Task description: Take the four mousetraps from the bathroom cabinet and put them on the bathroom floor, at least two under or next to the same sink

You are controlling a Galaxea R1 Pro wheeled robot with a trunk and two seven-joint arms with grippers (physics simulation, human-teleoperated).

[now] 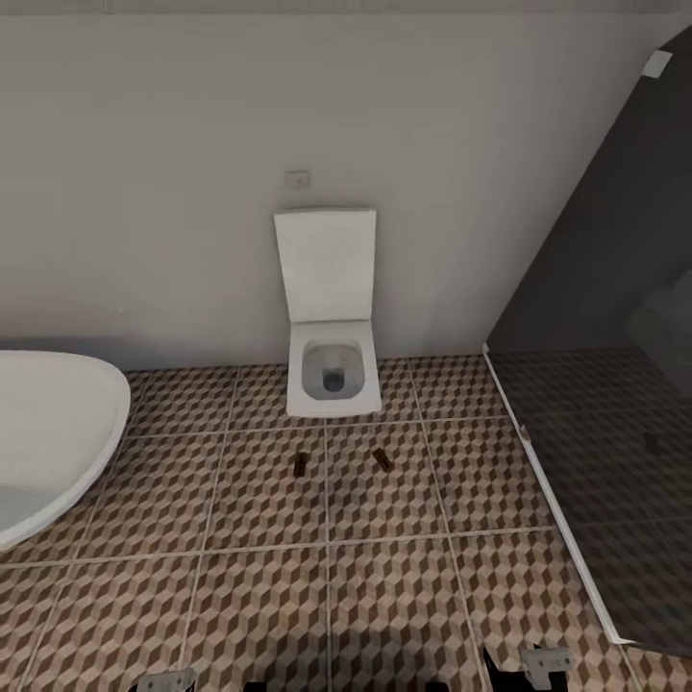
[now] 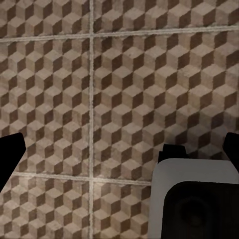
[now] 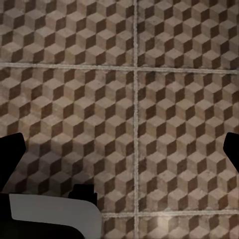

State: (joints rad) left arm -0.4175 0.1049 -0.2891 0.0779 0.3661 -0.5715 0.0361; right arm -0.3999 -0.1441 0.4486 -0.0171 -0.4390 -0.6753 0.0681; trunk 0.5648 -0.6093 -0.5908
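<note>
Two small flat brown pieces that look like mousetraps lie on the bathroom floor [image 1: 259, 577] in front of a toilet, one on the left [image 1: 301, 465] and one on the right [image 1: 383, 457]. They rest about a hand's width apart on neighbouring tiles. My left gripper [image 2: 119, 152] hangs open over bare cube-pattern tiles [image 2: 129, 89], its dark fingertips [image 2: 11, 154] far apart and nothing between them. The right gripper [image 3: 119, 154] is open over the same kind of tiles [image 3: 99, 99], also with nothing in it. The cabinet and the sink are out of view.
A white wall-hung toilet [image 1: 332, 370] with its lid up stands at the back wall. A white oval bathtub [image 1: 48, 432] fills the left side. A dark glass shower screen [image 1: 596, 384] with a white bottom rail closes off the right. Parts of my own body [image 2: 199, 199] show low in both wrist views.
</note>
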